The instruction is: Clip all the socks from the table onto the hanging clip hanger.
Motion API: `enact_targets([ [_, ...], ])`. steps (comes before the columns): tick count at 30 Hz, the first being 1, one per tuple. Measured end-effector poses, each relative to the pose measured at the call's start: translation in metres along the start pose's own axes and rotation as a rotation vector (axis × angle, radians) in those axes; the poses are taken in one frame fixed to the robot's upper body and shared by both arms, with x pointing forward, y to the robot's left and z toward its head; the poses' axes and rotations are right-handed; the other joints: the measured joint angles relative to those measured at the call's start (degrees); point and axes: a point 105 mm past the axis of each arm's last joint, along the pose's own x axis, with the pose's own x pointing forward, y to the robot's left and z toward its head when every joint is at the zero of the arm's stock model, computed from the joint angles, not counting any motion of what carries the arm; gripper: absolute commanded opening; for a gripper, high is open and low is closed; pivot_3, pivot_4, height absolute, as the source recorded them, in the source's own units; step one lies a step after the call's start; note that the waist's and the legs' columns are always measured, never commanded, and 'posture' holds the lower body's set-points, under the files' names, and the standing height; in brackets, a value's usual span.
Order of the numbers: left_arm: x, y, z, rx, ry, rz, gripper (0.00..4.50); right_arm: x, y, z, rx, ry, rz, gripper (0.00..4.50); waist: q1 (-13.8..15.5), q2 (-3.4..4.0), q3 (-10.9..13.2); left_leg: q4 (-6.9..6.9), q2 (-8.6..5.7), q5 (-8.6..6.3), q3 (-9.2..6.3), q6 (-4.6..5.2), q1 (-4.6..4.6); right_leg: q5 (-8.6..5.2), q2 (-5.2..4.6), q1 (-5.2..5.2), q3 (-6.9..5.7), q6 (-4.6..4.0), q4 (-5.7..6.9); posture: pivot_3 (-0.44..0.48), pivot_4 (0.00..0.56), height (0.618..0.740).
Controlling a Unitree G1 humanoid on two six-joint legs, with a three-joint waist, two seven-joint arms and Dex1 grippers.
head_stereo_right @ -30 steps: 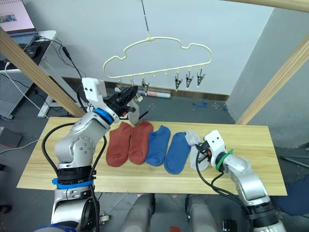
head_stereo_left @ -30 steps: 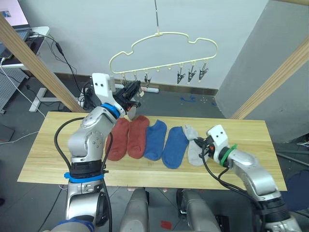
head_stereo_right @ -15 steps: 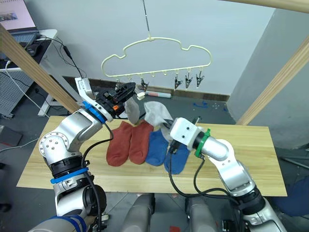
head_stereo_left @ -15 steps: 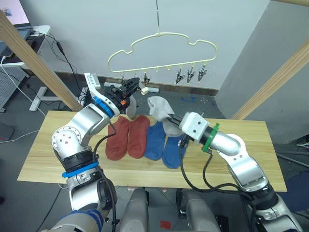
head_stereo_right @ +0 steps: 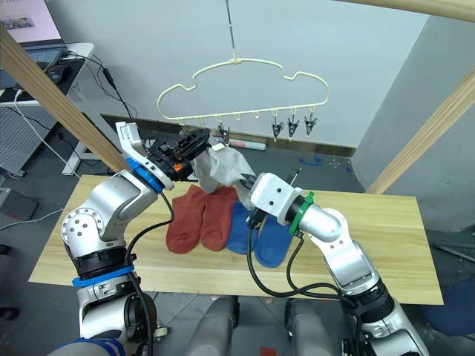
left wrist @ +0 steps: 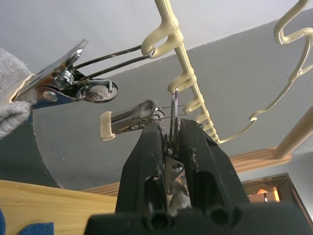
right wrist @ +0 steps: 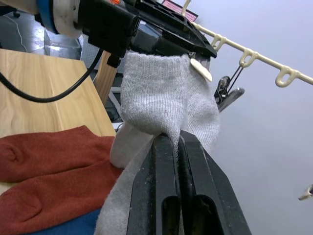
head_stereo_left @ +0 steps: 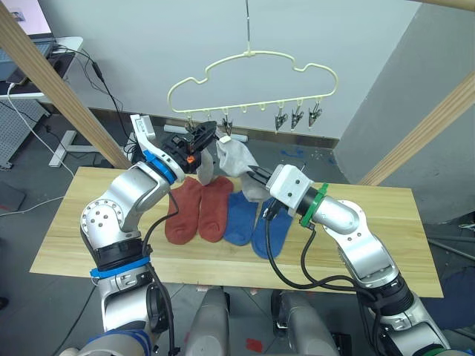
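Light grey soft-fabric sock [head_stereo_left: 236, 157], pinched in the right hand [head_stereo_left: 256, 175], hangs beside the pale yellow wire clip hanger's metal clip [left wrist: 168, 177], squeezed by the left hand [head_stereo_left: 202, 136]; misaligned, it could slip out.

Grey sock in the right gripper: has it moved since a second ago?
Yes. The grey sock has been lifted off the table, up and toward the robot's left, to the clip hanger, gripped by the right gripper.
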Motion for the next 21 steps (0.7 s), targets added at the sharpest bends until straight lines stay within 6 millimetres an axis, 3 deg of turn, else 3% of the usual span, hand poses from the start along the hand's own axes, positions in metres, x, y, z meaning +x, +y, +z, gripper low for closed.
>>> enact_targets([
  [9, -0.005, -0.002, 0.002, 0.090, 0.000, 0.007, 0.16, 0.000, -0.002, 0.000, -0.026, 0.003, -0.006, 0.03, 0.04, 0.00, 0.00, -0.01, -0.01, 0.00, 0.00, 0.00, 0.00, 0.00, -0.02, 0.00, -0.01, 0.00, -0.01, 0.202, 0.310, 0.740],
  [11, -0.004, -0.003, 0.002, 0.099, -0.003, -0.004, 0.91, 0.001, -0.003, -0.001, -0.027, 0.003, -0.007, 0.00, 0.05, 0.00, 0.00, -0.01, -0.01, 0.00, 0.00, 0.01, 0.00, 0.00, -0.02, 0.00, -0.01, 0.00, -0.01, 0.202, 0.310, 0.740],
  [21, -0.013, 0.001, 0.013, 0.182, -0.013, 0.047, 3.52, 0.014, 0.000, -0.007, 0.020, 0.001, -0.001, 0.00, -0.09, 0.00, 0.01, -0.04, 0.01, -0.01, 0.01, 0.01, 0.00, 0.00, -0.02, -0.02, 0.01, 0.00, -0.01, 0.222, 0.310, 0.740],
])
